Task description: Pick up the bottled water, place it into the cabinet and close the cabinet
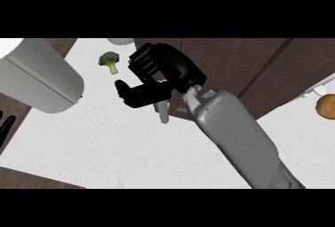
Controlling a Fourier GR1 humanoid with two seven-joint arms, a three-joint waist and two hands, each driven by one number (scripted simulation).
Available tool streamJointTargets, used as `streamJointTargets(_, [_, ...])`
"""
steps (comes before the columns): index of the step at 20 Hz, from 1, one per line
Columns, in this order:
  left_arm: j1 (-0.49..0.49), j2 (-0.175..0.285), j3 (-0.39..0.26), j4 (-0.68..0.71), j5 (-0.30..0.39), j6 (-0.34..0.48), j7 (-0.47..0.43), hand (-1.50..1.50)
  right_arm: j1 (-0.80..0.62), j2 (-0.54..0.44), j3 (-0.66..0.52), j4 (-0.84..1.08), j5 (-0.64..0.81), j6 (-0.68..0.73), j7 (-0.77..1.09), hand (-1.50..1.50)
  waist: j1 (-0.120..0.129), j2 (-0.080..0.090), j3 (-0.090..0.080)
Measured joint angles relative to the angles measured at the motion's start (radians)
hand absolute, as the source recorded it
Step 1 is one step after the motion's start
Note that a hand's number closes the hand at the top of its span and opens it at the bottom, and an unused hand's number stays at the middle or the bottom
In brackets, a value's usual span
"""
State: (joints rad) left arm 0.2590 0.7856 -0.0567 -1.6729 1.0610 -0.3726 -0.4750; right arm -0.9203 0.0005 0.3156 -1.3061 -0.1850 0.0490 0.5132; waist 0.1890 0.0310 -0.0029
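Observation:
My right hand is raised over the back of the counter, in front of the dark wooden cabinet. Its fingers are half bent and its thumb points left, with nothing visible between them. A slim grey handle hangs just under the hand, on a narrow brown door edge. No bottled water can be made out. A small white rounded thing shows at the top edge, and I cannot tell what it is. A dark sliver of my left hand shows at the left edge.
A large pale grey cylinder lies at the left. A broccoli floret sits on the white counter just left of the hand. A brown roll lies at the right edge. Dark wood borders the counter's front left corner.

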Motion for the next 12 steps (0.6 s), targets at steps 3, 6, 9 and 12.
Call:
streamJointTargets(3, [0.006,-0.001,0.005,0.003,0.001,-0.012,-0.004,-1.5,-0.027,0.0,0.019,0.051,-0.02,-0.053,-0.024,1.5,-0.01,-0.009,0.003])
streamJointTargets(6, [0.021,-0.005,0.007,0.008,-0.003,-0.026,-0.011,-1.5,-0.034,0.001,0.037,0.073,-0.052,-0.098,-0.047,-1.5,-0.013,-0.017,0.002])
streamJointTargets(9, [0.028,-0.006,0.014,0.009,-0.002,-0.03,-0.015,-1.5,-0.044,0.0,0.053,0.089,-0.094,-0.143,-0.056,-1.5,-0.015,-0.02,0.0])
streamJointTargets(12, [0.033,-0.006,0.019,0.01,0.0,-0.033,-0.015,-1.5,-0.061,0.001,0.069,0.109,-0.13,-0.179,-0.069,-1.5,-0.017,-0.02,-0.003])
